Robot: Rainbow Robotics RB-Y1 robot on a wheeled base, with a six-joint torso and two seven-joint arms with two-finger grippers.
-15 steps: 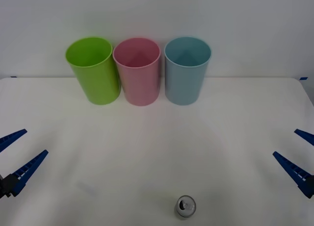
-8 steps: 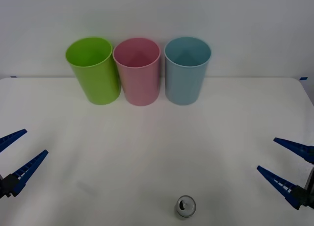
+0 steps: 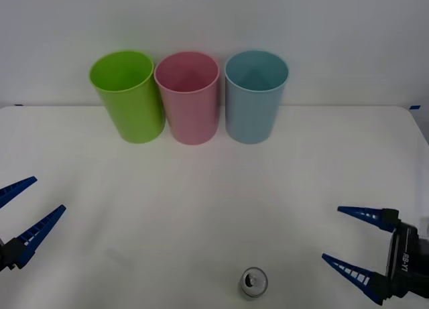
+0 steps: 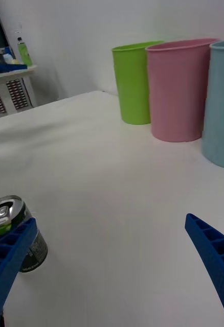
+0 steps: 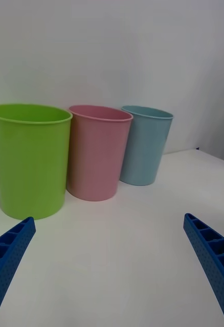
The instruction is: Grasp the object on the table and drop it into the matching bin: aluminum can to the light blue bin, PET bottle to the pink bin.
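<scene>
1. table [image 3: 214, 202]: wide white top, carrying three cups in a row at its far edge and one can near its front edge.
2. can [image 3: 254, 282]: small, upright, silver top with pull tab, dark body; it stands alone on the table at the front, slightly right of centre, well apart from the cups. in the right wrist view the can [image 4: 17, 232] sits just behind one blue finger, partly covered by it; whether they touch cannot be told.
3. blue bin [image 3: 255, 96]: tall light blue cup, upright, rightmost of the row, mouth open upward, just beside the pink bin.
4. pink bin [image 3: 188, 97]: same shape, upright, middle of the row, between the blue bin and the green cup.
5. green cup [image 3: 127, 96]: lime green, upright, leftmost of the row, just beside the pink bin.
6. right gripper [image 3: 352, 240]: low over the front right of the table, to the right of the can and near it; fingers spread wide and released, tips pointing toward the table's middle, grasping nothing.
7. left gripper [image 3: 30, 198]: at the front left edge of the table, well apart from the can and the cups; fingers spread wide, released, grasping nothing. its wrist view faces the row of three cups.
</scene>
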